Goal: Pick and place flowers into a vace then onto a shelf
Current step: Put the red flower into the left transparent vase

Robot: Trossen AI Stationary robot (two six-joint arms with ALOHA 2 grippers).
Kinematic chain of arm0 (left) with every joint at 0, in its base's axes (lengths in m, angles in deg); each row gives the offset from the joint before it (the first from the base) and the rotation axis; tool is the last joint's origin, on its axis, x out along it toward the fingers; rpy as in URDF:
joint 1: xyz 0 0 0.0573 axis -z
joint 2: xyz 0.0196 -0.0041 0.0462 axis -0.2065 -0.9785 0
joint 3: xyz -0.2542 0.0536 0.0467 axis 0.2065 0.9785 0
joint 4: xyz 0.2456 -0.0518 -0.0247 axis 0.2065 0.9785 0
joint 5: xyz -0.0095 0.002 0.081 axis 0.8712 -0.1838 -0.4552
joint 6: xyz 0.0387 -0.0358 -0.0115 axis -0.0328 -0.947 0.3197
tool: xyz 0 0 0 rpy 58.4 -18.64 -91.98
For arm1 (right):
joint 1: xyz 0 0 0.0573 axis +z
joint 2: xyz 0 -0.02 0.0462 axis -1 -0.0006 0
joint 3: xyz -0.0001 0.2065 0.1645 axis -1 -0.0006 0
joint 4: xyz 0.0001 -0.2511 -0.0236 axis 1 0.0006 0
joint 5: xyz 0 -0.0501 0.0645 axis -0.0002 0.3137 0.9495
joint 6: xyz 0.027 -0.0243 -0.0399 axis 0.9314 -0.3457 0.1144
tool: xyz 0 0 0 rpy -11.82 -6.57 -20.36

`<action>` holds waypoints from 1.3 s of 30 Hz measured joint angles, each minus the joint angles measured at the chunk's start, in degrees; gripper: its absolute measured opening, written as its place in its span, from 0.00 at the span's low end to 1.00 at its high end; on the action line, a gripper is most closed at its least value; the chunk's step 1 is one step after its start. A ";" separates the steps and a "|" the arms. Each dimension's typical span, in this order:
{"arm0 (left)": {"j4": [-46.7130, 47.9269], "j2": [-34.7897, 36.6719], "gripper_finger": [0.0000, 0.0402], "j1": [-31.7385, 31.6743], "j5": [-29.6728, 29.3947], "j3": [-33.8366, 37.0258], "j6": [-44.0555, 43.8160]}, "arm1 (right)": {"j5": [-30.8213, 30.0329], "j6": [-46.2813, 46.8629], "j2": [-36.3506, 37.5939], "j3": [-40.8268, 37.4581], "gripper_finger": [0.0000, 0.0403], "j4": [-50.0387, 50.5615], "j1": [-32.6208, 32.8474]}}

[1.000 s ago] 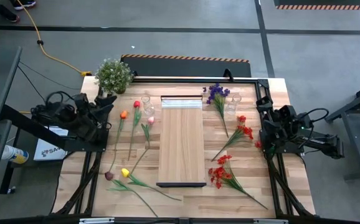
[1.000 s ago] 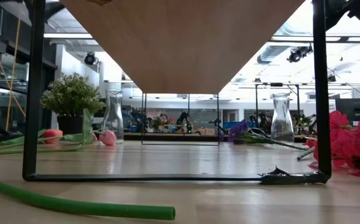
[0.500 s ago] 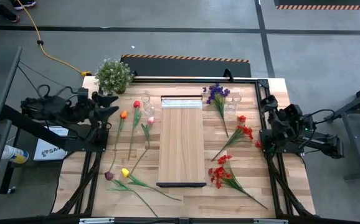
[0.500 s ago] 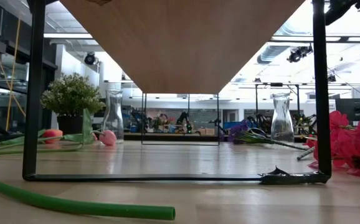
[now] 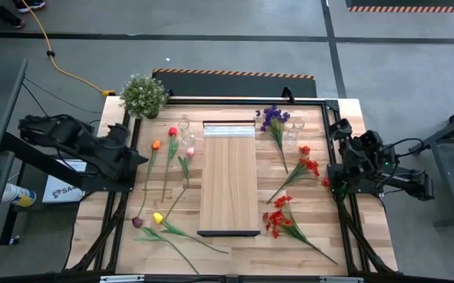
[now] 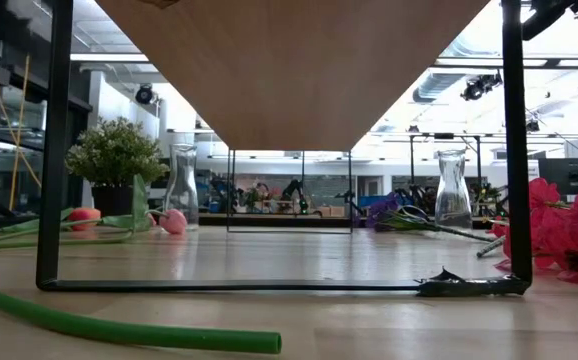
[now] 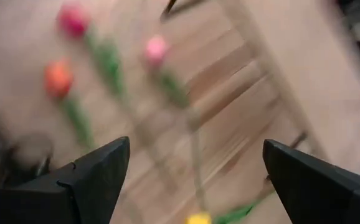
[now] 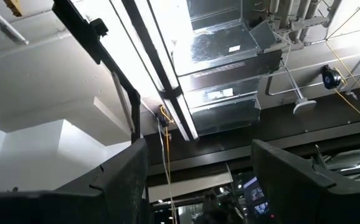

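Note:
Tulips lie on the table left of the shelf (image 5: 228,177): a red one (image 5: 172,132), an orange one (image 5: 155,145), a pink one (image 5: 189,151), and a yellow one (image 5: 158,218) nearer the front. A purple sprig (image 5: 272,118) and red sprays (image 5: 305,167) lie to the right of the shelf. Two glass vases (image 5: 186,130) (image 5: 294,130) stand upright at the shelf's far corners. My left gripper (image 5: 137,154) (image 7: 195,143) hangs open, slanting down over the table's left edge beside the tulips. My right gripper (image 5: 339,130) (image 8: 197,146) is open at the right edge, pointing up at the ceiling.
A bushy potted plant (image 5: 143,94) stands at the far left corner. More red sprays (image 5: 278,220) lie near the front right. The low view looks under the shelf (image 6: 299,70), with a green stem (image 6: 119,328) close in front. A black frame borders the table.
My left arm has come down and reached back toward the left, and its gripper has tipped over to slant down at the tulips, a little nearer the table's front. The flowers, vases and shelf have stayed where they were.

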 joint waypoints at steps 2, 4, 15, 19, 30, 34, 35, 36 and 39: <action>2.47 -1.56 0.99 0.00 3.14 1.10 -3.38 | 0.00 0.00 0.00 -0.02 0.68 0.02 -0.02; 2.70 -3.04 0.99 0.00 4.15 2.47 -4.89 | 0.00 0.01 0.00 0.00 0.68 0.04 -0.02; -6.57 -10.85 0.99 0.00 4.25 11.64 -6.38 | -1.09 0.28 0.00 0.00 0.68 0.11 0.00; -9.17 -14.02 0.99 0.00 3.43 13.93 -6.74 | -2.58 0.35 0.00 0.00 0.68 0.11 -0.01; -9.36 -22.53 0.99 -0.02 2.12 17.40 -10.74 | -3.67 0.41 0.02 0.00 0.68 0.17 -0.02; -10.07 -26.24 0.99 -0.02 2.06 17.42 -10.73 | -3.67 0.43 0.00 -0.02 0.68 0.41 -0.02; -10.58 -27.37 0.99 -0.02 2.08 17.42 -10.73 | -3.65 0.43 0.02 0.00 0.68 0.47 -0.01; -11.12 -28.37 0.99 -0.02 2.08 17.42 -10.72 | -3.65 0.43 0.00 -0.01 0.68 0.58 0.00; -11.83 -31.53 0.99 -0.02 2.12 17.42 -10.71 | -3.65 0.43 0.00 0.00 0.68 0.81 0.00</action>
